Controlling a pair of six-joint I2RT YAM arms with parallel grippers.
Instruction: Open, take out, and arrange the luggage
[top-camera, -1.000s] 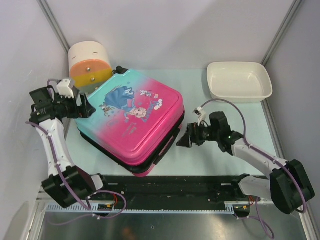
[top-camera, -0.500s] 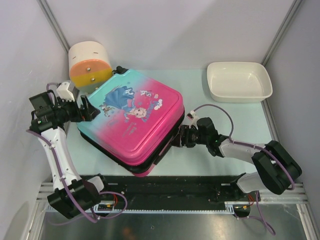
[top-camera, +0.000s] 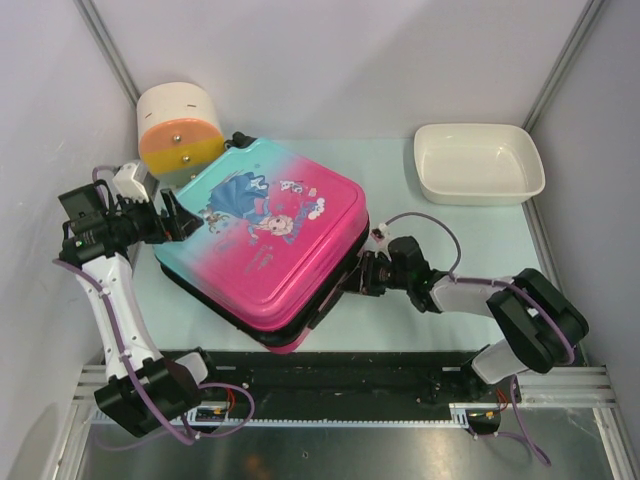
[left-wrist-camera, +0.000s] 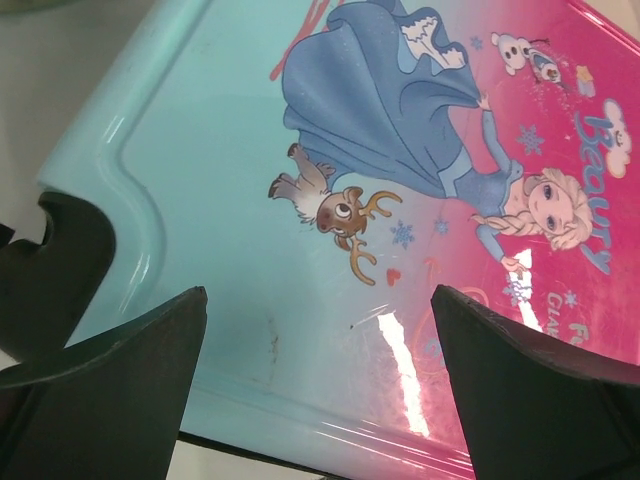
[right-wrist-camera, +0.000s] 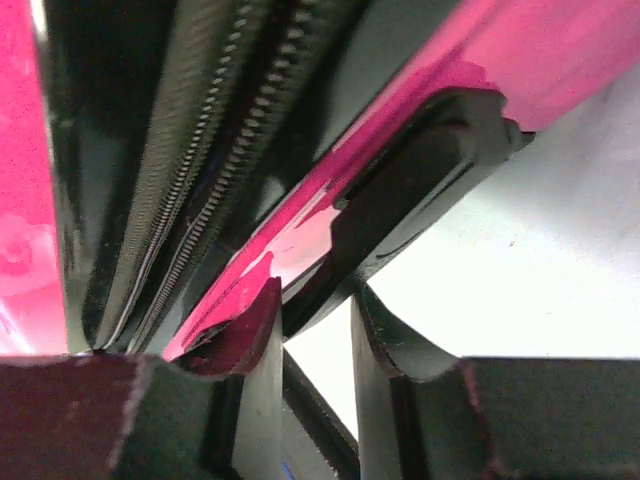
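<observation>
Seemingly stiff and slick, the luggage suits a hold by its side handle; left gripper gapes, right gripper's grip I cannot tell.
</observation>
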